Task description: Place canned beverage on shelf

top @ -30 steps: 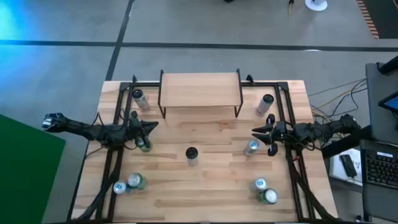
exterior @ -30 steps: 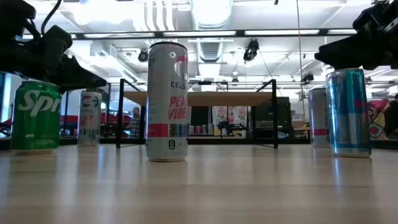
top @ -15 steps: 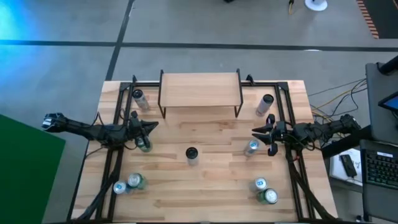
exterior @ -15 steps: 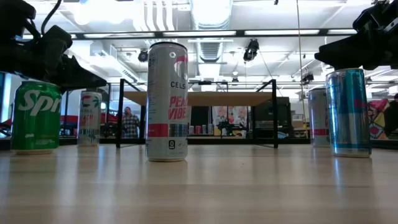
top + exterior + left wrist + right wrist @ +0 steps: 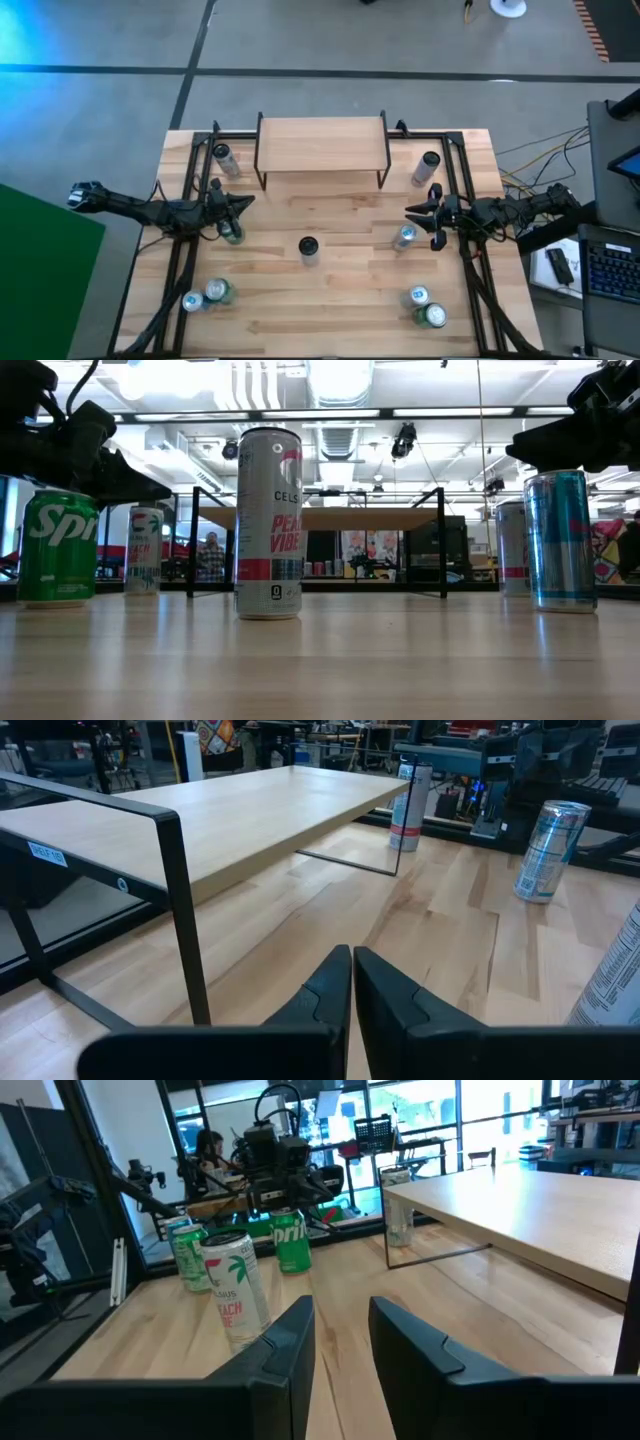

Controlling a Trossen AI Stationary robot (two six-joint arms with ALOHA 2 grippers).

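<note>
The shelf (image 5: 322,145), a pale plank on thin black legs, stands at the middle of the table's far side with nothing on top. Several beverage cans stand upright on the table. A tall white can (image 5: 269,523) is in the middle. A green can (image 5: 57,548) stands just under my left gripper (image 5: 245,203), which hovers shut at the left, pointing right. A blue can (image 5: 560,540) stands just under my right gripper (image 5: 410,212), which hovers at the right, pointing left. Its fingers (image 5: 285,1345) are a little apart with nothing between them. My left gripper (image 5: 351,982) holds nothing.
One can (image 5: 222,157) stands left of the shelf and one (image 5: 428,165) right of it. Pairs of cans stand near the front left (image 5: 205,296) and front right (image 5: 425,306). Black frame rails (image 5: 190,180) run along both table sides.
</note>
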